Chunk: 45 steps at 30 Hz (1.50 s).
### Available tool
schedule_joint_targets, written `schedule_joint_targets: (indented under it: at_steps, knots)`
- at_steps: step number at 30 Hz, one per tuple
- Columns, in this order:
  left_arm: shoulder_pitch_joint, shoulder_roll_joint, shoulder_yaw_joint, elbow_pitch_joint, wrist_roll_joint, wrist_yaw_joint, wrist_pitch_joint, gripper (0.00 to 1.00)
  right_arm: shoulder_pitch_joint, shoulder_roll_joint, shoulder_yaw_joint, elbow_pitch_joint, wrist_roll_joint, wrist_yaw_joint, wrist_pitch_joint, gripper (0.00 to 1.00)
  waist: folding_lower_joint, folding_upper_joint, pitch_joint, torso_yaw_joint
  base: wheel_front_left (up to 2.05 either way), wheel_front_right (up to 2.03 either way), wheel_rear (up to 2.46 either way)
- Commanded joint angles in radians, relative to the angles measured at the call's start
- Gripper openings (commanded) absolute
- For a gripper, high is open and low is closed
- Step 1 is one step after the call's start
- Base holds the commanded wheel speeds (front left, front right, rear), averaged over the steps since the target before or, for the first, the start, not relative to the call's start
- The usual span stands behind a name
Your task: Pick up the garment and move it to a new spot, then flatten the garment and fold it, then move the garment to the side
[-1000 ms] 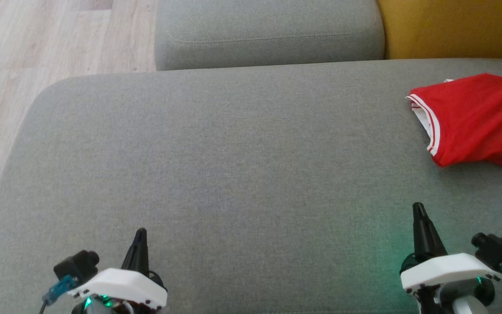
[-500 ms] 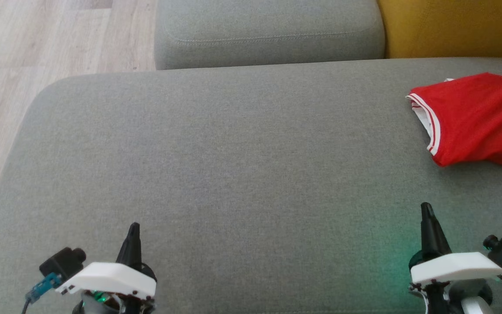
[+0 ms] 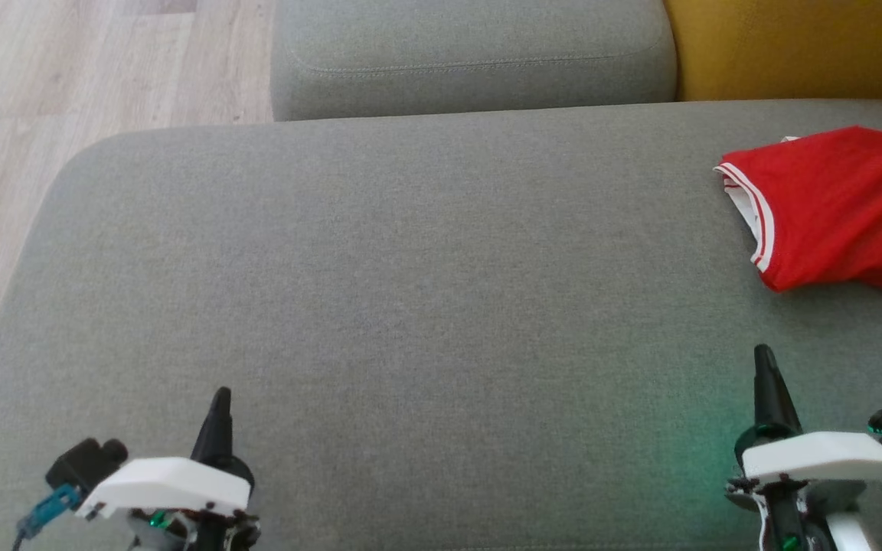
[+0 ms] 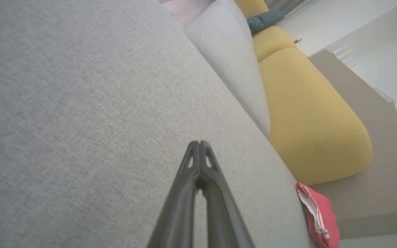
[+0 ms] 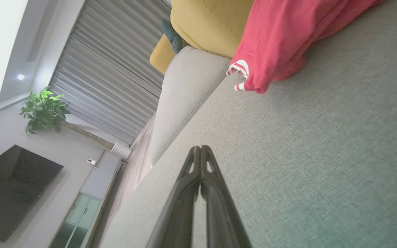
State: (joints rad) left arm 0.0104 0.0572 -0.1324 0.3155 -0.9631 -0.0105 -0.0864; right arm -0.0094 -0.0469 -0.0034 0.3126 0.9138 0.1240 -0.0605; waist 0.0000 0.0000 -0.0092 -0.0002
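Tools: two | left tool (image 3: 220,393) together | right tool (image 3: 763,352) together | garment (image 3: 839,207): one, seemingly folded

Wide grey fabric seat cushion (image 3: 410,291): bare flat surface across whole left & mid, near edge to far edge, so a gripper can pass any direction. Sole obstacle on it is the crumpled red garment w/ white-striped trim (image 3: 839,207), far right, running off right edge of head view. Strip of bare fabric lies betw. it & right gripper (image 3: 764,356), so approach from near side or left is open. Far side blocked by upright grey fabric back cushion (image 3: 472,57) & mustard-yellow cushion (image 3: 793,46) to its right, garment near the yellow one. Left, past rounded corner: drop to pale wood floor (image 3: 66,76).
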Motion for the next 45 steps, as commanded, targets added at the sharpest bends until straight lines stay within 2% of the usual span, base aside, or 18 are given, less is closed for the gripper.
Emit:
schedule_joint_targets:
  at_steps: [1, 45]
  knots:
    - [-0.062, 0.008, 0.034, -0.039, -0.029, -0.012, 0.008, 0.00, -0.052, -0.017, 0.004, -0.040, 0.034, 0.003, 0.009, 0.00, 0.0000, 0.0000, 0.000, 0.000, 0.00, 0.00, 0.00]
    - [-0.101, 0.006, 0.173, -0.062, -0.476, -0.089, 0.135, 0.00, -0.084, -0.018, -0.062, -0.061, 0.516, 0.006, 0.114, 0.00, 0.0000, 0.0000, 0.009, 0.000, 0.00, 0.00, 0.00]
